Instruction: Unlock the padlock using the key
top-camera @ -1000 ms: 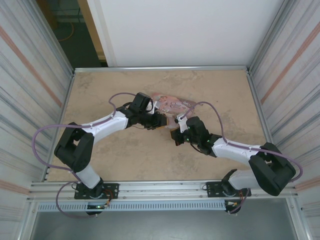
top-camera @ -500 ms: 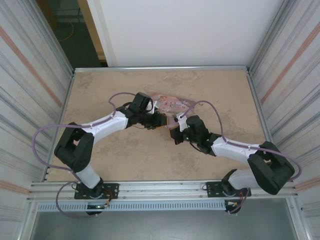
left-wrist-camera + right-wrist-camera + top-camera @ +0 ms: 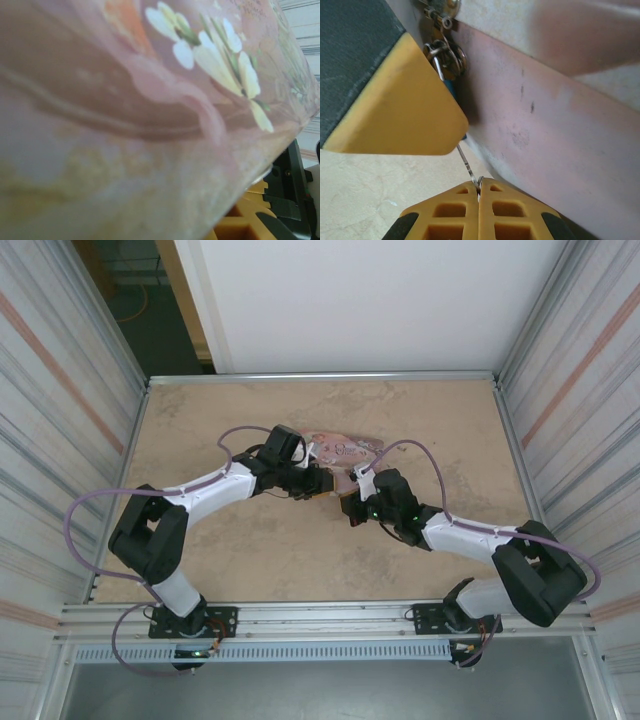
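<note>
The right gripper [image 3: 479, 190] is pinching the key [image 3: 468, 165] at the bottom centre of the right wrist view, its jaws pressed tight together on the thin shaft. The key is slanting up and left toward the padlock [image 3: 451, 89]. The padlock's blue body is peeking out at upper left, wedged between a big yellow finger [image 3: 395, 110] and the side of the pink tin [image 3: 545, 125]. I reckon insertion is the step in hand. The hidden keyway is wanting the tip lined up dead straight, then a gentle push before any twisting, or the shaft may bend. In the overhead view the left gripper [image 3: 322, 483] is sitting at the tin's near edge, left of centre. Whether it is clenched I cannot tell.
</note>
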### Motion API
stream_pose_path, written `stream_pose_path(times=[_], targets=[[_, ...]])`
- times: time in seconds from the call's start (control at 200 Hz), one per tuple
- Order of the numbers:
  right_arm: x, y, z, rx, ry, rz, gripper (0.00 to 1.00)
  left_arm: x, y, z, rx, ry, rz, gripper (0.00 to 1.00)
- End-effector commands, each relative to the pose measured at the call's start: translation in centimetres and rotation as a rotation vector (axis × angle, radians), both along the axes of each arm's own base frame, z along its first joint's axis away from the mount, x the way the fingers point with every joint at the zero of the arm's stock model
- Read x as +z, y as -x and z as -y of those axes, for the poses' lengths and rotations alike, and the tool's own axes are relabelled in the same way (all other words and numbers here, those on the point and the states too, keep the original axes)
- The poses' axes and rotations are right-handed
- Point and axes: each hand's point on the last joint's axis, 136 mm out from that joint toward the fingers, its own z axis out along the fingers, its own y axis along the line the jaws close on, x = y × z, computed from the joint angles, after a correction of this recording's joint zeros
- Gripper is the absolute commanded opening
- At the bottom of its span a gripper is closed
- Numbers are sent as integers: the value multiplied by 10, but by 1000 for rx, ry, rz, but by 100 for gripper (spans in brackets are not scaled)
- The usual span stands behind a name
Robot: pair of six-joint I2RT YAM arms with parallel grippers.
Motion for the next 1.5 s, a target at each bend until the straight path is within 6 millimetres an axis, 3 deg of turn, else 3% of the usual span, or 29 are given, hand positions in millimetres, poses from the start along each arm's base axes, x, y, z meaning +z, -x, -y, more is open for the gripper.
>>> stream_pose_path(times=[0.0,0.631,1.012,1.137,1.493], targets=[[29,-16,-10,-8,-78,72,0,20,5,12,-55,77,14,2],[61,-23,-25,50,-164,160,0,19,7,12,-59,84,2,2],[103,-30,-35,68,-270,229,0,19,8,14,-56,116,-12,2],[89,-30,-32,57,-241,202,0,16,5,12,-42,125,-17,2],[7,-25,-21,22,-100,44,0,-22,0,7,-18,77,-56,5]])
